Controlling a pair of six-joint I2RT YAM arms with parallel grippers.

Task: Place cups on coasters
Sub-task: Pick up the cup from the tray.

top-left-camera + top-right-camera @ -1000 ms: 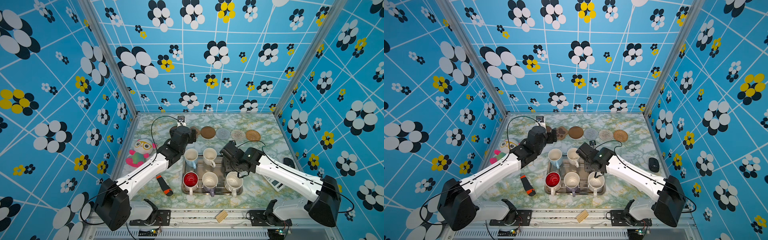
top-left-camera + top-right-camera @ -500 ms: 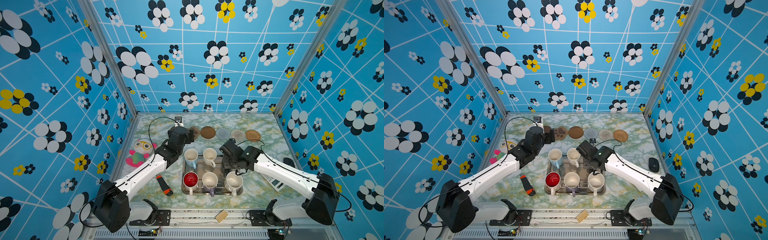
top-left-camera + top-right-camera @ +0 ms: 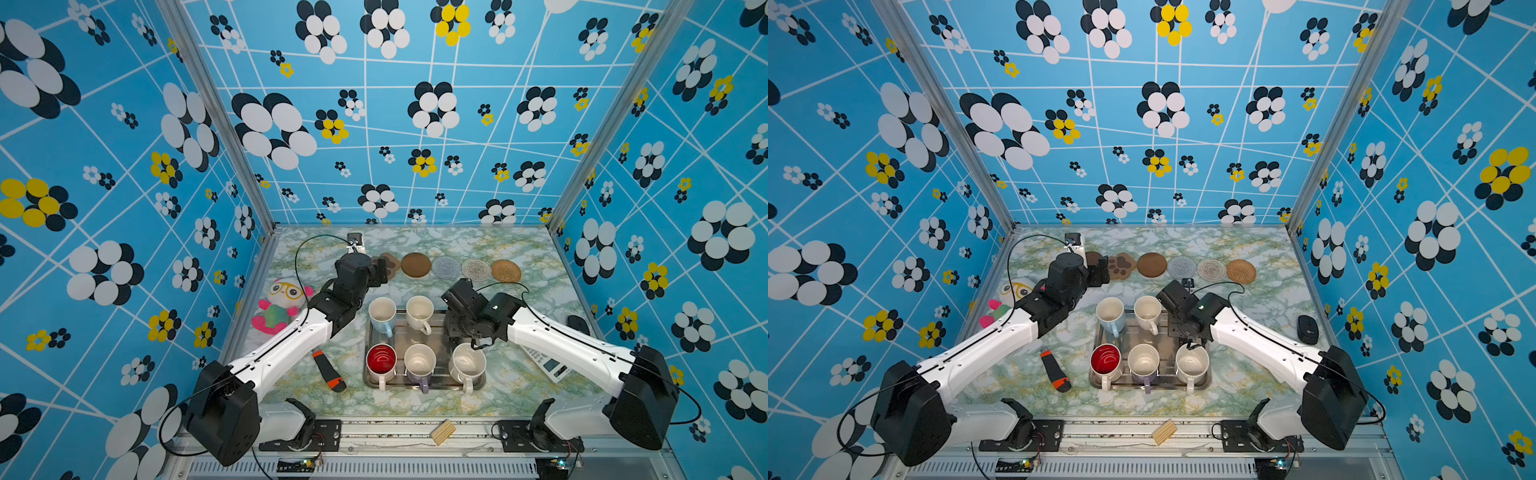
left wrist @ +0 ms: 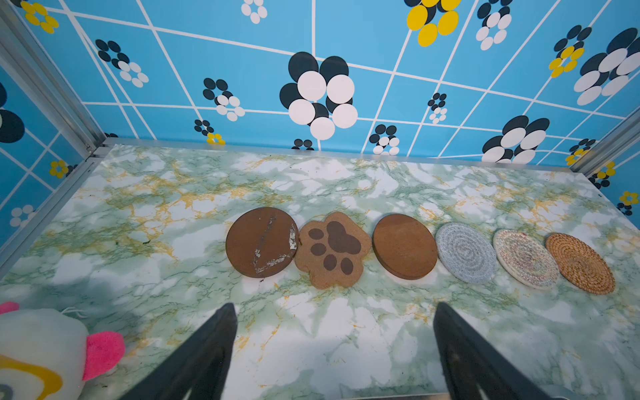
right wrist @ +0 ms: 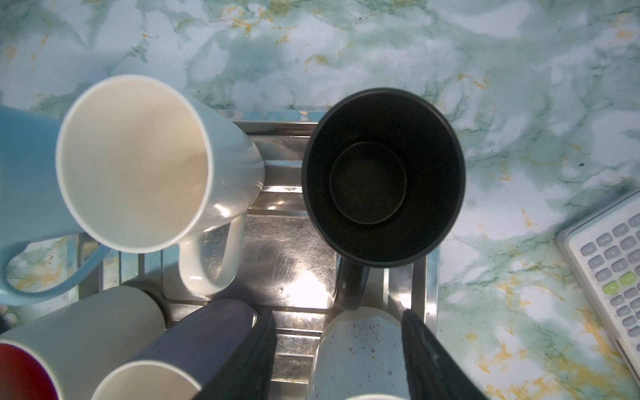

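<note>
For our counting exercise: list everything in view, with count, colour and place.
mugs: six, on steel tray: light blue mug, cream mug, black mug, red-inside mug, lavender mug, speckled mug
coasters: six, back row: scratched brown disc, tan paw, plain brown disc, grey mat, whitish mat, rattan mat
plush toy: one, white-pink, left edge
tool: one, orange-black, left of tray
calculator: one, white, right of tray
mouse: one, black, right edge
wooden block: one, tan, front rail
left gripper: open, facing coasters
right gripper: open, above tray
</note>
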